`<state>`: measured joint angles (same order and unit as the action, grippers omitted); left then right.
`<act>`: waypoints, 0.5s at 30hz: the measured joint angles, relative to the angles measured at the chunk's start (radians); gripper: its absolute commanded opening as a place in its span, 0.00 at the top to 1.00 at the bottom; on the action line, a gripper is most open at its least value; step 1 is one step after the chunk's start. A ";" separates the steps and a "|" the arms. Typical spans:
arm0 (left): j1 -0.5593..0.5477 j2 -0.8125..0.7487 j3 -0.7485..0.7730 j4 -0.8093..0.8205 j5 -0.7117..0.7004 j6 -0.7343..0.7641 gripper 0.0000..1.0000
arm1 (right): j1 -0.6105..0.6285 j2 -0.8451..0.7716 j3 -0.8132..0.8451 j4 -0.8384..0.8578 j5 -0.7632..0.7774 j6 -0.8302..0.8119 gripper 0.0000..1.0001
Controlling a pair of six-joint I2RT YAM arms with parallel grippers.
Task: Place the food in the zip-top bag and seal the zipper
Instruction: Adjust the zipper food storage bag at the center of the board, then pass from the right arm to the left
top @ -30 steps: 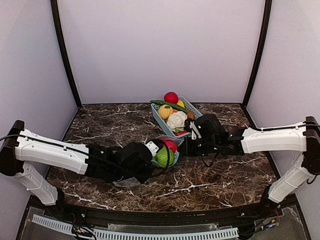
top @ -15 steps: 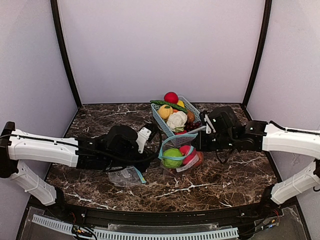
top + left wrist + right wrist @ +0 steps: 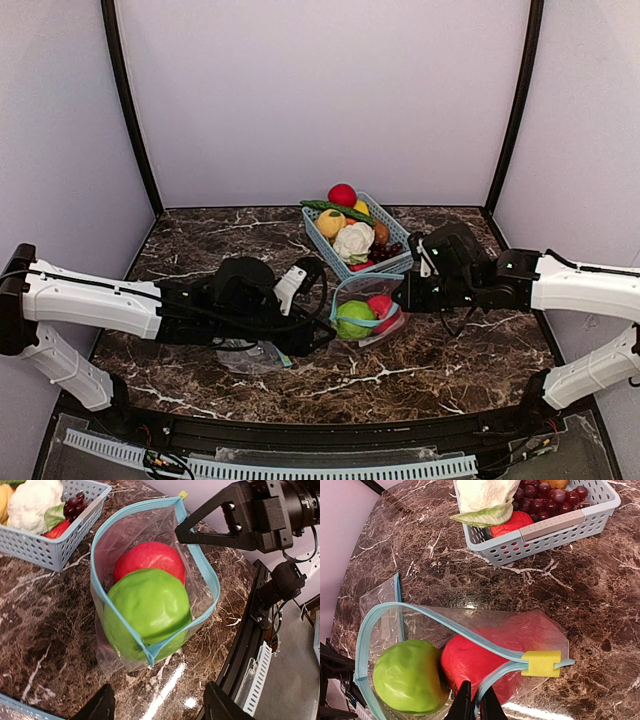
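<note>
In the middle of the table (image 3: pixel 200 250), a little toward the right arm, lies the zip-top bag (image 3: pixel 145 527). It is of clear plastic with a light-blue zipper rim, and its mouth gapes wide toward the left wrist camera. Inside are two glossy toy fruits that touch each other. The green apple (image 3: pixel 147 605) sits nearest the mouth and the red apple (image 3: pixel 150 562) sits behind it, deeper in the bag. The yellow slider (image 3: pixel 541 663) is at one end of the zipper, and the track is not closed.

The left gripper (image 3: pixel 162 707) is well above the table just before the bag's mouth. Its two fingers stand well apart with nothing between them, and they do not touch the bag. The left arm reaches in almost flat from the left side. Under it lies another clear plastic piece (image 3: pixel 255 355), flat on the table.

The right gripper (image 3: pixel 476 702) is at the bag's other side. Its fingers are pressed nearly together on the blue zipper rim, close to the slider, so it pinches the bag's edge. The right arm comes in low from the right.

Behind the bag, near it but apart, stands the light-blue basket (image 3: pixel 318 240). It holds a white cauliflower (image 3: pixel 352 240), dark grapes (image 3: pixel 540 492), a yellow citrus (image 3: pixel 330 222) and a red fruit (image 3: pixel 342 194) at the far side.
</note>
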<state>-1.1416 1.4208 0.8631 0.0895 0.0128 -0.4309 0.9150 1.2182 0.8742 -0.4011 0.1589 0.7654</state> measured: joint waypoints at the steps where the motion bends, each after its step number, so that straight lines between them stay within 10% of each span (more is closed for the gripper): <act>1: 0.000 0.000 0.000 0.008 0.011 -0.006 0.36 | 0.000 0.000 0.000 0.001 0.000 0.000 0.93; 15: 0.046 0.069 0.071 0.020 0.046 -0.047 0.64 | 0.000 -0.003 -0.008 0.005 0.000 0.004 0.93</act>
<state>-1.0958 1.4902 0.9344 0.1093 0.0586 -0.4774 0.9150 1.2152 0.8658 -0.3965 0.1585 0.7692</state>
